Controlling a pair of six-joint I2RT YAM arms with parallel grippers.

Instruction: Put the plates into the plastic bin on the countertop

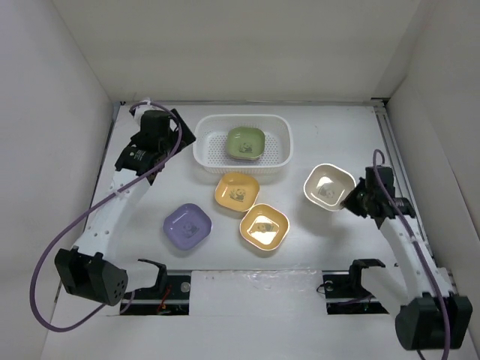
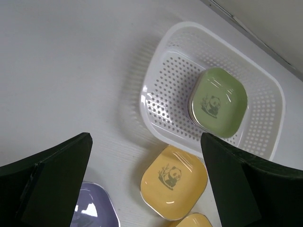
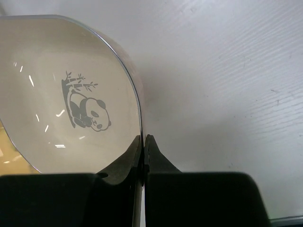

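Right gripper (image 3: 143, 147): jaws pinched shut on the rim of the cream plate (image 3: 71, 104), at the plate's corner farthest from the plastic bin (image 1: 241, 146). The panda print faces up and reads clearly in the wrist view. The plate sits right of the bin, near its front right corner. Cannot tell whether it rests on the countertop (image 1: 330, 135) or is just clear of it.

Key relation: the bin lies left of the held plate and slightly farther from the arm bases. Its long axis runs left to right, so the plate goes in over the short right-hand wall. The right arm is the nearer one for this plate. It reaches forward from its base with the wrist angled toward the bin.

Inside the bin: green plate (image 2: 218, 101), right of centre, with the edges of other dishes showing under it.

In front of the bin, on the countertop: yellow plate (image 1: 237, 191) just beside the front wall, orange plate (image 1: 264, 226) farther out, purple plate (image 1: 187, 225) toward the front left.

Left gripper (image 1: 171, 129): jaws spread wide, holding nothing, hovering off the bin's left end and looking down at it. Likely next: lift and carry leftward over the rim.
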